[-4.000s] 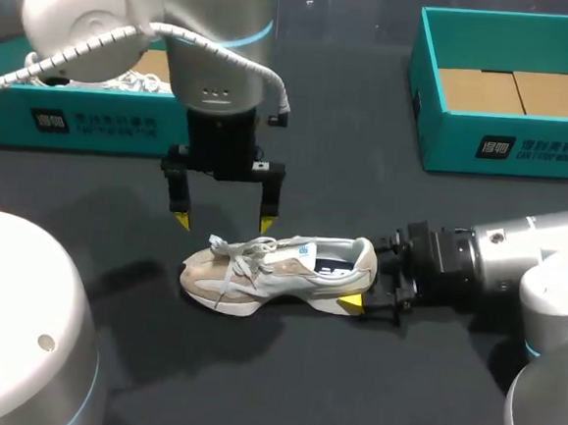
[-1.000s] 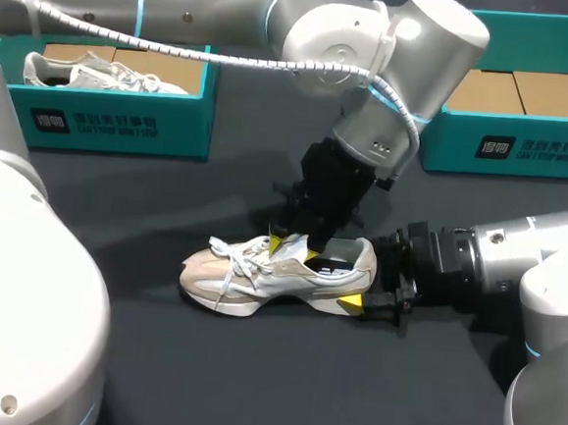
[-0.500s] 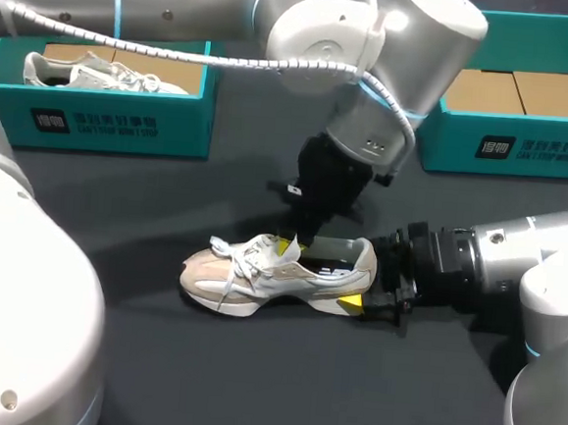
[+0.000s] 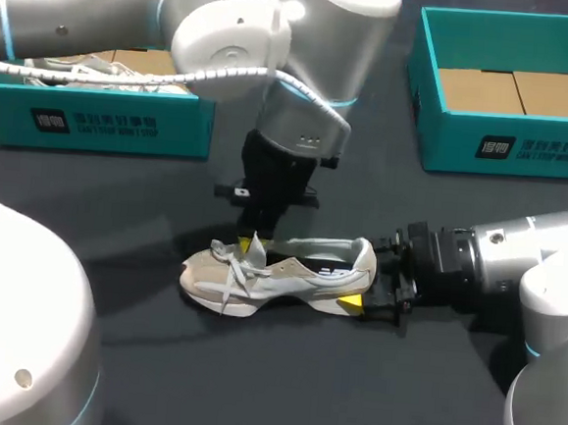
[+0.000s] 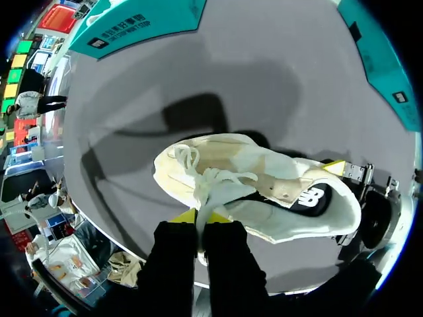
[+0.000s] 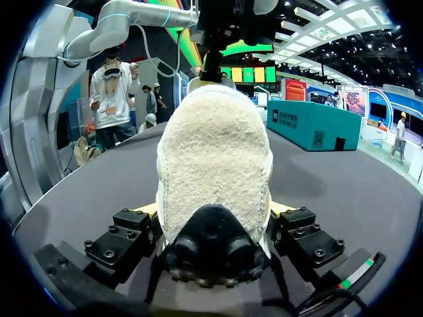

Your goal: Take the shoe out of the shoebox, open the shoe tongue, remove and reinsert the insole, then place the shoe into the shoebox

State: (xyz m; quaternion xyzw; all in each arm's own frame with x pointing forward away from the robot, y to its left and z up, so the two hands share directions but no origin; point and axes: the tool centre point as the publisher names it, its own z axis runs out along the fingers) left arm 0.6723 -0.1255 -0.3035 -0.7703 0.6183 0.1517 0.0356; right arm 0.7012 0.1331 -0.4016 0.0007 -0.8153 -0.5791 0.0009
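Observation:
A beige and white shoe (image 4: 279, 271) lies on its sole on the dark table, toe to the left. My left gripper (image 4: 252, 242) comes down over the laces and is shut on the shoe tongue (image 5: 210, 193), which runs as a white strip between its yellow tips (image 5: 187, 216). The shoe's opening (image 5: 310, 198) shows dark behind the tongue. My right gripper (image 4: 366, 276) lies low along the table. It grips the shoe's heel (image 6: 213, 165) from both sides, with its fingers (image 6: 125, 234) pressed against the fuzzy heel.
A teal shoebox (image 4: 104, 120) at the back left holds another shoe (image 4: 79, 66). A second teal shoebox (image 4: 506, 146) at the back right shows only its cardboard floor. Bare dark table lies in front of the shoe.
My left gripper closed at the shoe's opening and moved left toward the toe with the tongue pinched in it. The right arm and the shoe's heel stayed put.

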